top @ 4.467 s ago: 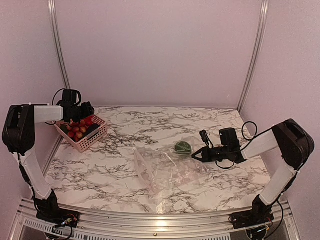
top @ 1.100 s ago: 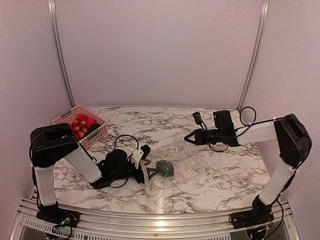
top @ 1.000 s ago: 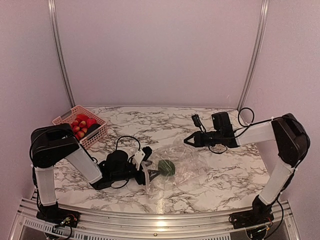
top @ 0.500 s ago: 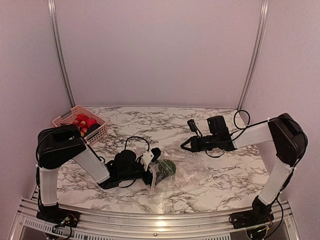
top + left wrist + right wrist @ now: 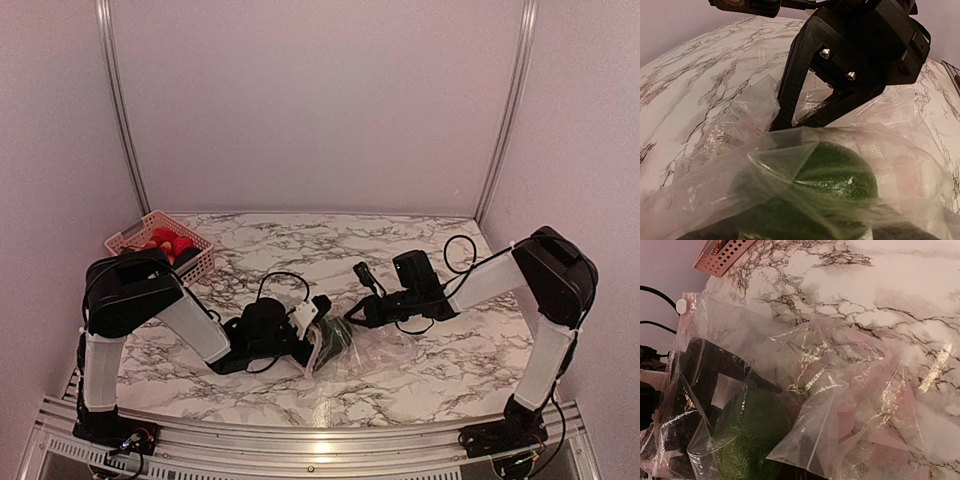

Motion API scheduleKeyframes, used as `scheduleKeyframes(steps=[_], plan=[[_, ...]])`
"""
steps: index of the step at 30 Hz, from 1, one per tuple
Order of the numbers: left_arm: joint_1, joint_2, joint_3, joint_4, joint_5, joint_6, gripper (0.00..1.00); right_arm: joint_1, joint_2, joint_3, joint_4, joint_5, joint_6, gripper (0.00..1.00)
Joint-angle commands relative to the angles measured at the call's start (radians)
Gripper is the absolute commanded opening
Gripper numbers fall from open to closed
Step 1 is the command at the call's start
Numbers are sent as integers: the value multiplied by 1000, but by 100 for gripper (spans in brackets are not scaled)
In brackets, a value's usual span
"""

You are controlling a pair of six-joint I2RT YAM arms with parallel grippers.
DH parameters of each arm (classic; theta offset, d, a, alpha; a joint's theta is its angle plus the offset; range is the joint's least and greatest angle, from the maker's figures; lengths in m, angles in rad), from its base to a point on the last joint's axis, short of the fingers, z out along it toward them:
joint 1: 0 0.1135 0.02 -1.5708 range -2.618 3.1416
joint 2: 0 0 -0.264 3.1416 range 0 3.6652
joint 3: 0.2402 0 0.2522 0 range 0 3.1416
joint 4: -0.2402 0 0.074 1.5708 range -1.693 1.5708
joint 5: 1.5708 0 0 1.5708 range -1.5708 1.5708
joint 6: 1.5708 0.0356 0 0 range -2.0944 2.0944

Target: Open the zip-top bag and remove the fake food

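See zip-top bag (image 5: 392,346) crumpled at centre of marble table (image 5: 455,250), one dark green fake food (image 5: 835,175) inside. Note right gripper (image 5: 774,127) pinched fully closed on a pucker of the bag film. Note left gripper (image 5: 320,337) set in the bag mouth, jaws spread wide either side of the green piece; cannot tell contact. Log red pieces (image 5: 172,241) in pink basket (image 5: 195,266), far left.

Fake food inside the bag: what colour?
The fake food is dark green; clearest in the left wrist view.
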Motion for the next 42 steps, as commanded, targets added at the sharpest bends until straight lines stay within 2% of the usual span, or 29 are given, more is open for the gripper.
scheduleKeyframes(steps=[1, 6, 11, 16, 23, 36, 42], plan=[[-5, 27, 31, -52, -19, 40, 92, 51, 28, -8, 46, -14, 30, 0], [-4, 22, 45, -93, -10, 62, 90, 81, 30, -6, 54, -24, 34, 0], [-4, -22, 21, -135, -9, 86, 83, 78, 9, -2, 20, 3, 14, 0], [-4, -116, -53, -148, -5, 86, 70, 33, -21, -15, 15, 22, 14, 0], [-4, -247, -167, -119, -33, 82, 59, -71, -96, -59, 17, 32, 9, 0], [4, -504, -355, -148, -87, 32, 57, -257, -178, -118, 11, 34, -29, 0], [20, -621, -414, -146, -129, -29, 57, -269, -180, -130, 17, 28, -35, 0]])
